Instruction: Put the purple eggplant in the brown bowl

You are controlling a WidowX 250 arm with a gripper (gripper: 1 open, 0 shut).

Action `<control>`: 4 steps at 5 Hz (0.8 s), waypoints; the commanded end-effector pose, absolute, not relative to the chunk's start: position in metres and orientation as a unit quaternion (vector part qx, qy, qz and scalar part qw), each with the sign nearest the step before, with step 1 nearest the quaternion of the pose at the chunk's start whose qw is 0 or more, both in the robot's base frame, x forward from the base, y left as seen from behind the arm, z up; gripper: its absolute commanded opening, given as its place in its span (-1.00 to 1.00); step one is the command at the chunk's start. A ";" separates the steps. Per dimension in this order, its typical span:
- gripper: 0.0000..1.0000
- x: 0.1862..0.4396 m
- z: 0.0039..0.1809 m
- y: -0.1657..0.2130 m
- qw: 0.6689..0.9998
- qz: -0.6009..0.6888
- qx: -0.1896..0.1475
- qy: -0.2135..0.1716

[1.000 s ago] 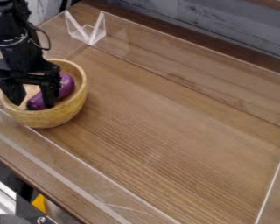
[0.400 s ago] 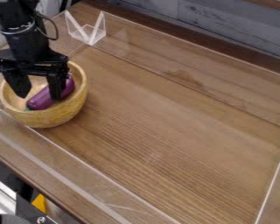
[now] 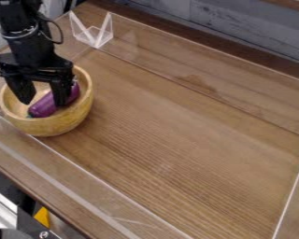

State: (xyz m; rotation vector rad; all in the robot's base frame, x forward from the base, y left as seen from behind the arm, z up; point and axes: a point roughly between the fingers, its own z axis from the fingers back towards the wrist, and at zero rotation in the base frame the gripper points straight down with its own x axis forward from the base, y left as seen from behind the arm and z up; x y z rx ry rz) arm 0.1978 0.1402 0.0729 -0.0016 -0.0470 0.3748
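We find the brown bowl standing on the wooden table at the left side of the scene, toward the near-left corner of the work area. It sits upright, its base fully on the tabletop.

The purple eggplant lies inside the brown bowl, resting on the bowl's floor. We see its glossy purple body between the two fingers of the tool; the stem tip is not clear enough for us to report.

The gripper hangs directly over the bowl, pointing straight down. Its jaws stand wide apart, one black finger on the left and one on the right of the eggplant. We note a gap between the fingers and the eggplant's sides; we judge that nothing is held. The fingertips reach down to about the level of the bowl's rim, and whether they dip below it we cannot tell from this view.

The black arm rises from the gripper toward the far-left corner of the picture.

A clear plastic wall borders the table on its near side and right side. A small clear plastic stand sits at the far edge, just right of the arm and well apart from the bowl.
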 end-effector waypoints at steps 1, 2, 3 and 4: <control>1.00 0.213 0.082 0.150 0.978 0.205 0.011 -0.045; 1.00 0.215 0.081 0.153 0.975 0.216 0.012 -0.045; 1.00 0.217 0.080 0.156 0.973 0.226 0.012 -0.045; 1.00 0.219 0.079 0.155 0.972 0.230 0.012 -0.044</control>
